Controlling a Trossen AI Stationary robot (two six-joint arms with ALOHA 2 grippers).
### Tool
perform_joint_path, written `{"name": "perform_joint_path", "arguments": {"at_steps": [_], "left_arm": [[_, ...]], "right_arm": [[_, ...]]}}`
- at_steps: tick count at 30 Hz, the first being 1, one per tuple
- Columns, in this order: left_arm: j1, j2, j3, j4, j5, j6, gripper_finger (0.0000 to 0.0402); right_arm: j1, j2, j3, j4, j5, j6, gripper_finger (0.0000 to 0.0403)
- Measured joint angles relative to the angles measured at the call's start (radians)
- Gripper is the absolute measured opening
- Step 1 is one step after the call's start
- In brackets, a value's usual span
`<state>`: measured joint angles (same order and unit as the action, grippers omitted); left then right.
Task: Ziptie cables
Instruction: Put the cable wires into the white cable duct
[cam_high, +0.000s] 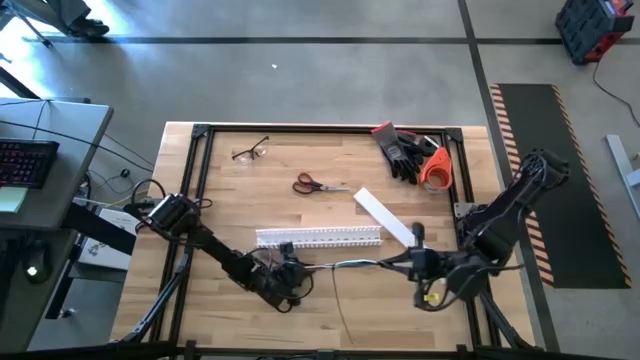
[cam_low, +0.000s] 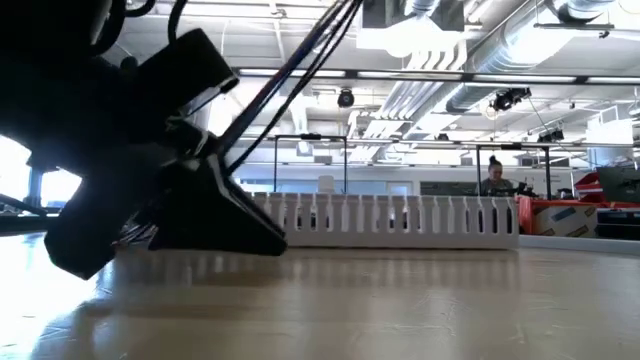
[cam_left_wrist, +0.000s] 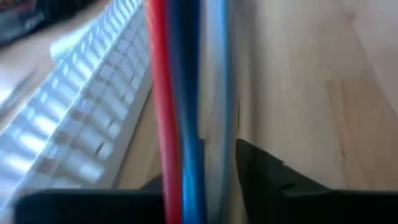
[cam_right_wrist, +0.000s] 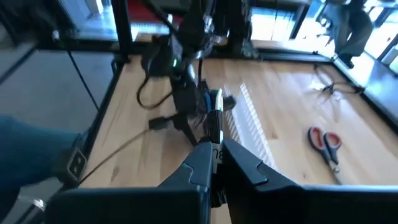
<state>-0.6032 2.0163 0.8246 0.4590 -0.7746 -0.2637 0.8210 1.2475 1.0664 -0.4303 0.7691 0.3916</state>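
Observation:
The cables (cam_high: 350, 264) are a thin bundle stretched between my two grippers near the table's near edge. In the left wrist view they show as red, blue and grey-white strands (cam_left_wrist: 186, 93). My left gripper (cam_high: 290, 270) is closing on their left end and my right gripper (cam_high: 405, 262) is shut on their right end. The ziptie (cam_high: 342, 305), a very thin dark strip, lies flat on the table from under the bundle toward the near edge. It also shows in the right wrist view (cam_right_wrist: 112, 155). My left gripper (cam_left_wrist: 205, 180) is closing on the bundle's left end (cam_left_wrist: 186, 155) between its two fingers, lying level from the table's left, with the strands running straight out past the fingertips. My right gripper (cam_right_wrist: 214, 152) pinches the right end (cam_right_wrist: 216, 140) between its two fingers (cam_right_wrist: 249, 165), level from the table's right. The strands run on to the left gripper.
The white slotted duct (cam_high: 320, 237) lies just beyond the bundle, with the flat white cover strip (cam_high: 385, 215) slanting at its right end. Red-handled scissors (cam_high: 315, 184), glasses (cam_high: 250, 150), dark gloves (cam_high: 405, 150) and an orange tape roll (cam_high: 435, 170) sit toward the far edge.

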Motion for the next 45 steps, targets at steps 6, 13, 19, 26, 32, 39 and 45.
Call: {"name": "perform_joint_path", "arguments": {"at_steps": [6,13,19,26,32,39,45], "left_arm": [[-0.036,-0.048,0.000,-0.101,-0.057,-0.049,0.0007],[-0.074,-0.212,0.000,-0.283,-0.094,-0.090,0.0000],[-0.085,-0.395,0.000,-0.488,0.028,-0.161,0.0000],[-0.088,-0.579,0.000,-0.717,0.136,-0.243,0.0000],[-0.103,-0.711,0.000,-0.874,0.156,-0.314,0.0000],[-0.095,-0.753,0.002,-1.098,0.273,-0.416,0.0000],[-0.053,-0.745,-0.084,-1.082,0.370,-0.383,0.0000]], "right_arm": [[0.046,-0.051,0.000,-0.010,0.060,-0.004,0.0002],[0.037,-0.057,0.000,-0.124,0.061,0.098,0.0002],[0.013,-0.057,0.000,-0.281,0.085,0.240,0.0002],[-0.015,-0.056,-0.001,-0.373,0.084,0.315,0.0002],[-0.043,-0.056,-0.001,-0.371,0.076,0.307,0.0002],[-0.104,-0.048,-0.001,-0.360,0.011,0.287,0.0002],[-0.168,0.029,-0.001,-0.356,-0.040,0.256,0.0002]]}}
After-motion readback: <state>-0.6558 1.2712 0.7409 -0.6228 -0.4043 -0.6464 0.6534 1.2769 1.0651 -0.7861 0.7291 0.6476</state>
